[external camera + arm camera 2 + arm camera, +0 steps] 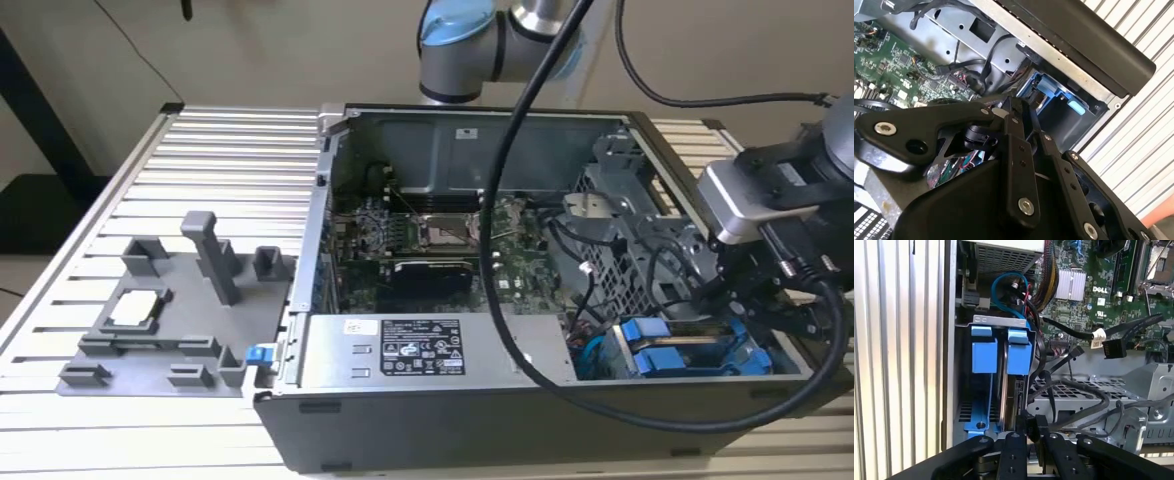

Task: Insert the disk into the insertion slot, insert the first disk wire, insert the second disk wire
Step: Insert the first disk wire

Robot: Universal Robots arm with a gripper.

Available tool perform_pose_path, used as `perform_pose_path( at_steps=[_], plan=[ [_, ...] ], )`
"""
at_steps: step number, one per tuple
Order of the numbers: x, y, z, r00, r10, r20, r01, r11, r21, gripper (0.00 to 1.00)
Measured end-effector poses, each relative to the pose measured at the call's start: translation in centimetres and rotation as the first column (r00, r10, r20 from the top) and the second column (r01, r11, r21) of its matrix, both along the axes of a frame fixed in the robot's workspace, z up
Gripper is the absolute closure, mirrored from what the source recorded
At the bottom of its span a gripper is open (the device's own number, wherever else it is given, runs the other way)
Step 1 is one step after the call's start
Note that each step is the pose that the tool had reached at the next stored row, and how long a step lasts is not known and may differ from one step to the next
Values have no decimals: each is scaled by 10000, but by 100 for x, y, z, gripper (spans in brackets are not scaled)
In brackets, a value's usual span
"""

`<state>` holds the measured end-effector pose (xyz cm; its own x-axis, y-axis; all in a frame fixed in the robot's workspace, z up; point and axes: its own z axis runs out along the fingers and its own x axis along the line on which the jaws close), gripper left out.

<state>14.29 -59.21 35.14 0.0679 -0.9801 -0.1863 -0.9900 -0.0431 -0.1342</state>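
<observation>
The disk (1015, 395) sat inside the insertion slot (999, 320), between its 2 blue tabs (1019, 352). The gripper (1037, 429) hung at the slot's mouth, pinched almost shut, maybe on a black plug (1029, 419) meant for the disk's end.

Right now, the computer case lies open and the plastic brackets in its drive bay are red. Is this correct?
One detail is wrong: the brackets in the drive bay are blue, not red, as the first wrist view shows. The computer case does lie open.

Disk (1016, 395) (blue-framed) inside insertion slot (999, 320)
</observation>
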Motion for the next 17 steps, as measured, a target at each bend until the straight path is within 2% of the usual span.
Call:
perform_pose_path(
  at_steps=[2, 13, 17],
  plan=[
    [1, -9, -19, 10000, -88, 0, 88, 9999, 50, 81],
    [19, -25, -97, 9984, -572, 0, 572, 9984, 52, 81],
    [19, -25, -110, 9980, -624, -1, 624, 9980, 60, 81]
  ],
)
